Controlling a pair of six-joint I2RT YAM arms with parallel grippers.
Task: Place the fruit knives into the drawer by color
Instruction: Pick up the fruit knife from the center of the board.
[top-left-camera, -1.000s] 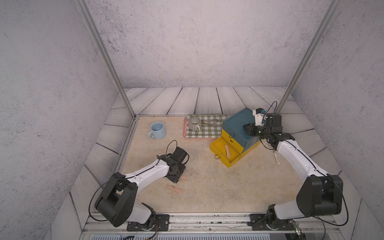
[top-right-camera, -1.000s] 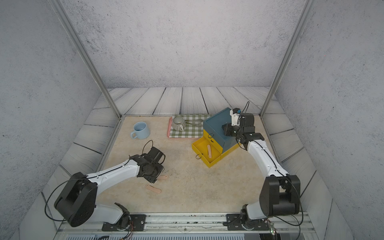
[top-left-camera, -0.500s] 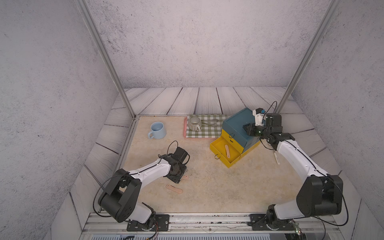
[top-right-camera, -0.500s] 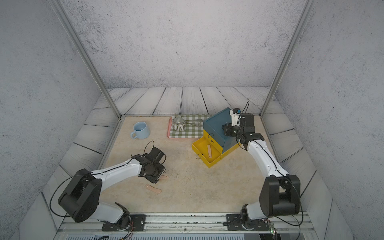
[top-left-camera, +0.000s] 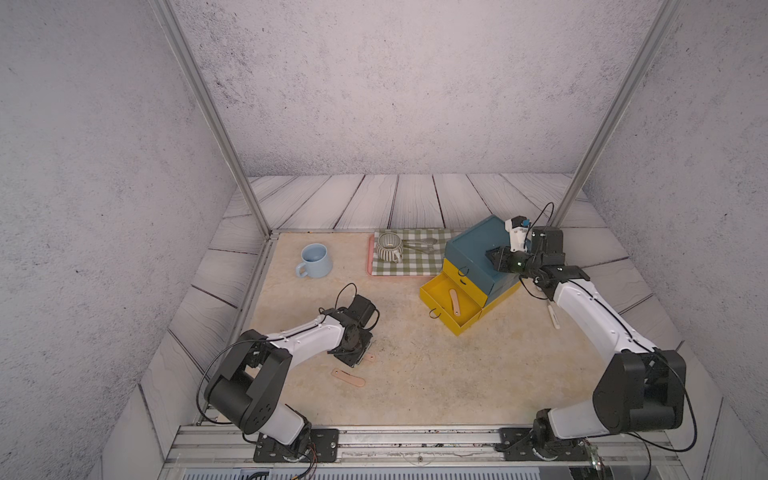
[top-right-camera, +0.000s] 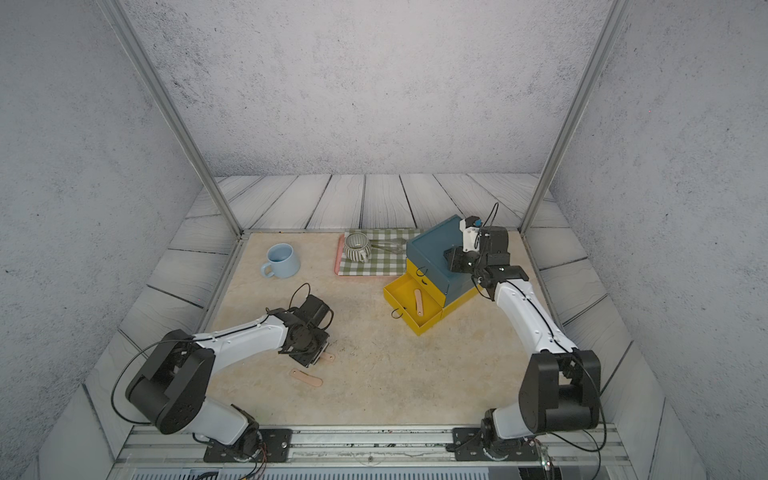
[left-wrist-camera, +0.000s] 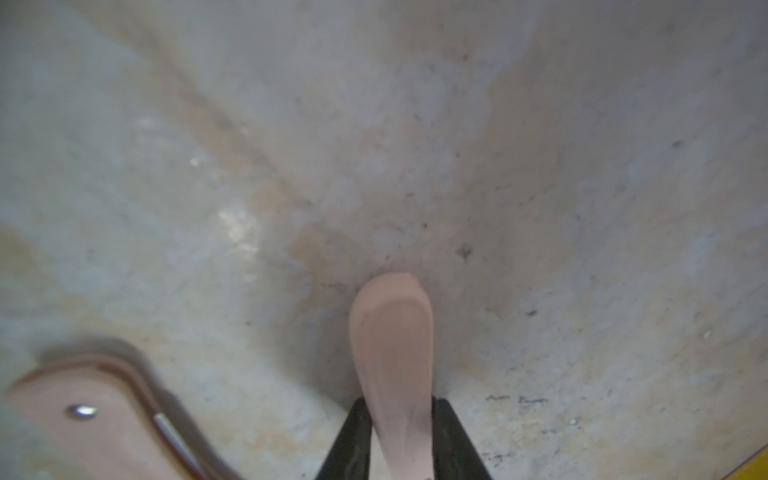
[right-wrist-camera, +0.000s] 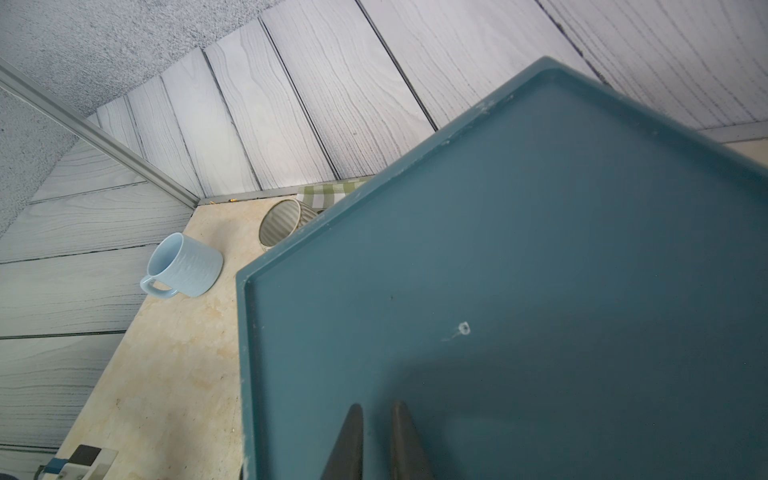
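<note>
Sorting partly done, as far as can be seen. One pink knife (top-left-camera: 455, 301) lies inside the open drawer (top-left-camera: 438, 293), the lowest in the chest (top-left-camera: 473, 245) at the desk's back right corner. The two drawers above it are shut, so their contents are hidden. Two more pink knives are out on the desk, towards the front left. The held knife (left-wrist-camera: 390, 340) is flat on the surface, with the left gripper (left-wrist-camera: 395, 405) down on it. The wrist view shows a black finger (left-wrist-camera: 353, 436) pressed against each long side and the rounded end sticking out in front. Judged gripped but not yet lifted. The loose knife (top-left-camera: 348, 378) lies just beside it, nearer the front edge and untouched, its rivet and metal spine plain in the wrist view. No green or teal knives show in any view. The right gripper (right-wrist-camera: 376, 409) rests over the chest top, fingers nearly together with only a slit between them, holding nothing. Left to do, by my reckoning: carry both pink knives to the open drawer.
</note>
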